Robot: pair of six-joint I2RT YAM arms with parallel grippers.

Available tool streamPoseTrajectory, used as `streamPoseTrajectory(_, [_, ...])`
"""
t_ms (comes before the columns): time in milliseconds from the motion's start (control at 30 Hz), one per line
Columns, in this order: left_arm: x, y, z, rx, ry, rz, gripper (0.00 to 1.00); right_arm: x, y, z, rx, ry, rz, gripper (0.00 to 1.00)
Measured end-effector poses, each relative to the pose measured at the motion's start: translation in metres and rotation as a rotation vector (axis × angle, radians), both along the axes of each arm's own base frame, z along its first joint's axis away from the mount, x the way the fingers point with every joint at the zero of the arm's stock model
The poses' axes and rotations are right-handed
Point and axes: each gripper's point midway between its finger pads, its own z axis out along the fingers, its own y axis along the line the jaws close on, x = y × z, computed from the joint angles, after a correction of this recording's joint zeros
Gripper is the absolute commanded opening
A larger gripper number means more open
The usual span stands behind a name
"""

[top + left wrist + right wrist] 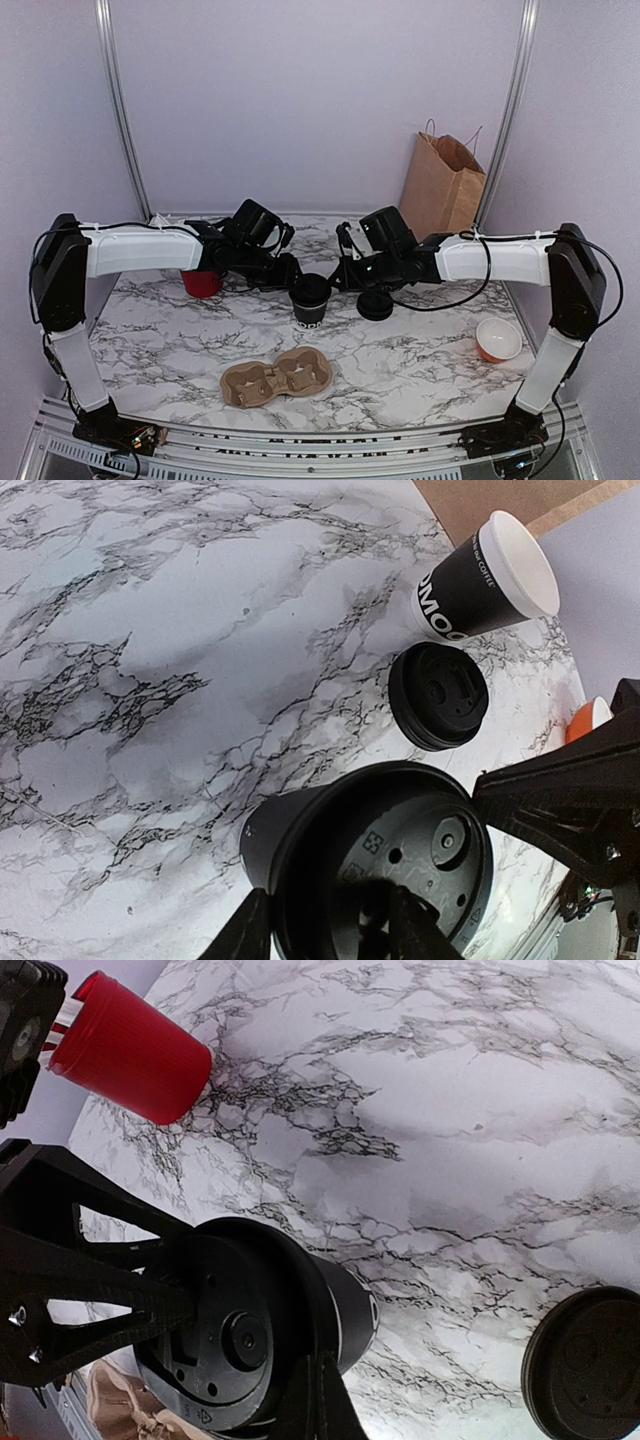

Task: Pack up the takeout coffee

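Takeout coffee (311, 300) stands lidded beyond the cup carrier (276, 379). Left end effector (292, 275) and right end effector (341, 278) flank it, presumably seating its lid. The left one is partly open, the right one shut.

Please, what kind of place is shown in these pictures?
Probably a robot test booth, dressed like a café counter: plain lilac walls between metal posts, a marble-pattern tabletop, a brown paper bag and a cardboard cup carrier.
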Motion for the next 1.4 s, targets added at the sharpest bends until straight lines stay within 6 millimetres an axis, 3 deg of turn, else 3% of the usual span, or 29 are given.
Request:
streamPoseTrajectory(100, [0.001,-0.001,0.000,-0.001,-0.002,-0.001,0.39,-0.001,0.000,-0.002,-0.004,-0.005,-0.003,0.01])
streamPoseTrajectory(233, [0.002,-0.002,0.000,-0.006,-0.007,-0.001,0.39,-0.002,-0.001,-0.003,-0.016,-0.008,-0.007,0.15])
streamPoseTrajectory(333, [0.002,-0.002,-0.001,-0.005,-0.006,-0.002,0.39,-0.004,-0.002,-0.006,-0.040,-0.010,-0.012,0.19])
streamPoseTrajectory(633, [0.002,-0.002,-0.001,-0.005,-0.007,-0.002,0.39,-0.006,0.001,-0.006,-0.068,-0.007,-0.015,0.00])
streamPoseTrajectory(1100, [0.002,-0.001,-0.003,-0.007,-0.004,0.000,0.39,0.000,0.003,-0.011,-0.090,-0.041,-0.052,0.00])
streamPoseTrajectory(1400, [0.003,-0.004,0.000,-0.010,-0.024,-0.018,0.40,-0.005,0.000,-0.004,-0.140,-0.037,-0.077,0.11])
